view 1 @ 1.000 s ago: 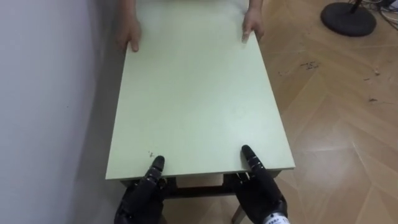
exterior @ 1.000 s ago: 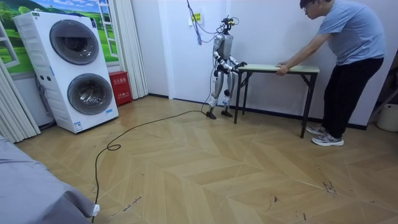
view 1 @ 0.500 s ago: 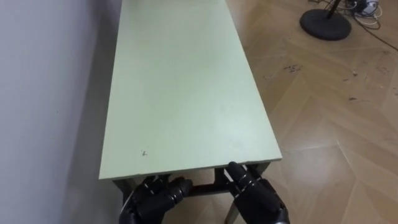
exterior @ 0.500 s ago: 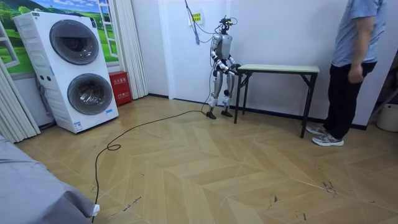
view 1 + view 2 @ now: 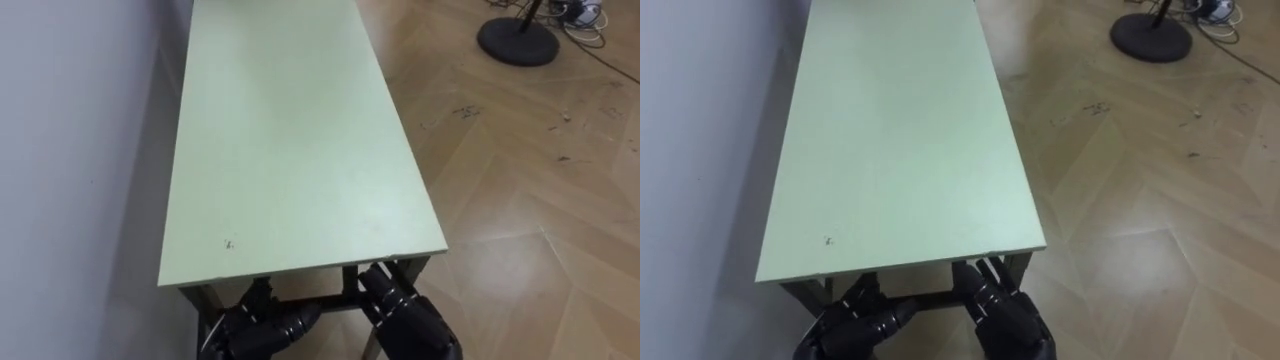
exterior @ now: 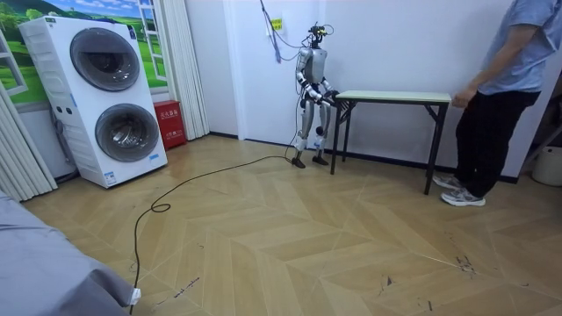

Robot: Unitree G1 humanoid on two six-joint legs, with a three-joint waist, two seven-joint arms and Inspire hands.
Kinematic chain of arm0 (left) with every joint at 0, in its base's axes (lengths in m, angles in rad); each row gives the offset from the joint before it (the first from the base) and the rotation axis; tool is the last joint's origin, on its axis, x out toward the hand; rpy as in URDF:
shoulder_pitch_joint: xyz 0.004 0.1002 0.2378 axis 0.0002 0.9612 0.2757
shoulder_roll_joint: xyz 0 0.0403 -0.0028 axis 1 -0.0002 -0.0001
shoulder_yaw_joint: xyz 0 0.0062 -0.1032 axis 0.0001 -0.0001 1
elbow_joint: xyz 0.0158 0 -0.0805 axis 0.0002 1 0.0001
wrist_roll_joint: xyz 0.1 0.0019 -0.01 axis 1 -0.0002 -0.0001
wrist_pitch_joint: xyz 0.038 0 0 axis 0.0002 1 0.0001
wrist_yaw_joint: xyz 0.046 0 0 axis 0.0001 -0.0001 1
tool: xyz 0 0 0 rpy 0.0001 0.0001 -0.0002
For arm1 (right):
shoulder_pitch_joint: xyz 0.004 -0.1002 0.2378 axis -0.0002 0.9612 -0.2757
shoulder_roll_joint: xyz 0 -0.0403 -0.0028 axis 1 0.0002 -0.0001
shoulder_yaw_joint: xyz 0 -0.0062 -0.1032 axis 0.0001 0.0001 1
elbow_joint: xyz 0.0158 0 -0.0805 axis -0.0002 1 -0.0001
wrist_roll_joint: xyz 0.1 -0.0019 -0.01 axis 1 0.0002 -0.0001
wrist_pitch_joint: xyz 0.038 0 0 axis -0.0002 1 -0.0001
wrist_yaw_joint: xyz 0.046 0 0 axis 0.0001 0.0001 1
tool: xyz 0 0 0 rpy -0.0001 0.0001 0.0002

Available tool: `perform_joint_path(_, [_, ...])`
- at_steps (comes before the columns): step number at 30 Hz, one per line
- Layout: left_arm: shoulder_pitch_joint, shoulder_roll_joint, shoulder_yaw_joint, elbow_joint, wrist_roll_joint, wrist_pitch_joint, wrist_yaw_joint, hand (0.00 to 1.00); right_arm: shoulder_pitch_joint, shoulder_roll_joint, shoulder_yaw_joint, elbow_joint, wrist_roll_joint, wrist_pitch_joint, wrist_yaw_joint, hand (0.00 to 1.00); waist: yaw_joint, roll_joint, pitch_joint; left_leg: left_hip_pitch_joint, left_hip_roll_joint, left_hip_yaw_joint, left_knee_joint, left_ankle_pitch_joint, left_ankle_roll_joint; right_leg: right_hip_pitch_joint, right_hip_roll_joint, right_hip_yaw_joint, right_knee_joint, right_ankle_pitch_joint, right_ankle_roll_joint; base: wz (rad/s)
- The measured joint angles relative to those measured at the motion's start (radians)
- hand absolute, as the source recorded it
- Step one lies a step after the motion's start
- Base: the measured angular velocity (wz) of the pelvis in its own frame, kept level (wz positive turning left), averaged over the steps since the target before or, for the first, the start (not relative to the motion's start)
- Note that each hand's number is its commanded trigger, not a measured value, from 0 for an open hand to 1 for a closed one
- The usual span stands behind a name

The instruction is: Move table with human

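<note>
While the surface (image 5: 290,150) runs 6 to 12 o'clock along the wall (image 5: 70,150), left hand (image 5: 262,328) and right hand (image 5: 405,315) sit tucked under its 6 o'clock edge, can't tell their grip.

Pale green bench (image 5: 890,150) runs near to far along the white wall (image 5: 700,150) at left, left hand (image 5: 862,325) and right hand (image 5: 1005,318) below its near edge, wood floor (image 5: 1140,200) right, round black stand base (image 5: 1151,38) far right.

Table (image 5: 290,140) against the wall (image 5: 70,150) on the left, person (image 6: 505,88) at its far end.
</note>
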Motion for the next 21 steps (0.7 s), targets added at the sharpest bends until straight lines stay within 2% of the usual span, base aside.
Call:
perform_joint_path(3, [0.0, 0.002, 0.001, 0.022, 0.007, 0.0, 0.0, 0.0, -0.001, 0.0, -0.001, 0.023, 0.0, 0.0, 0.001, 0.0, 0.0, -0.001, 0.0013, 0.0, -0.001, -0.004, 0.0, 0.0, -0.001, 0.002, 0.0, -0.014, 0.0, 0.0, 0.0, 0.04])
perform_joint_path(5, [-0.005, 0.004, 0.002, 0.049, 0.049, -0.001, 0.0, 0.0, -0.007, 0.0, -0.002, 0.054, -0.009, 0.0, 0.001, 0.0, -0.008, -0.003, 0.0024, 0.001, -0.002, -0.01, 0.001, 0.0, -0.001, 0.005, 0.001, -0.017, 0.0, 0.0, 0.0, 0.09])
perform_joint_path(7, [-0.011, 0.006, 0.001, 0.095, 0.086, -0.002, 0.0, 0.0, -0.019, 0.0, -0.004, 0.103, -0.042, 0.0, 0.002, 0.0, -0.018, -0.006, 0.0023, 0.003, -0.003, -0.014, 0.001, 0.0, -0.001, 0.008, 0.002, -0.017, 0.0, 0.0, 0.0, 0.07])
perform_joint_path(11, [-0.03, 0.01, 0.003, 0.207, 0.16, -0.005, 0.009, 0.0, -0.048, -0.004, -0.041, 0.266, -0.167, -0.004, -0.005, 0.0, -0.018, -0.007, 0.0033, 0.006, -0.002, -0.013, -0.002, 0.001, -0.002, 0.007, 0.002, -0.011, 0.0, 0.0, 0.0, 0.0])
perform_joint_path(15, [-0.058, 0.011, 0.022, 0.328, 0.235, -0.048, 0.035, 0.0, -0.061, -0.013, -0.049, 0.412, -0.252, -0.005, -0.054, 0.0, -0.015, -0.008, 0.0022, 0.017, 0.0, -0.01, -0.02, 0.007, -0.005, 0.007, 0.001, -0.015, 0.001, 0.0, 0.0, -0.04])
perform_joint_path(17, [-0.063, 0.011, 0.044, 0.376, 0.261, -0.057, 0.051, 0.0, -0.057, -0.016, -0.061, 0.448, -0.258, -0.007, -0.075, 0.0, -0.017, -0.008, 0.0022, 0.017, 0.002, -0.002, -0.021, 0.007, -0.005, 0.006, 0.001, -0.016, -0.001, 0.0, 0.0, -0.08])
perform_joint_path(21, [-0.072, 0.009, 0.101, 0.51, 0.297, -0.071, 0.096, 0.0, -0.061, -0.02, -0.142, 0.559, -0.263, -0.019, -0.106, 0.0, -0.025, -0.008, 0.0013, 0.026, 0.001, -0.001, -0.021, 0.006, -0.007, 0.014, 0.002, -0.015, 0.0, 0.0, 0.0, -0.01])
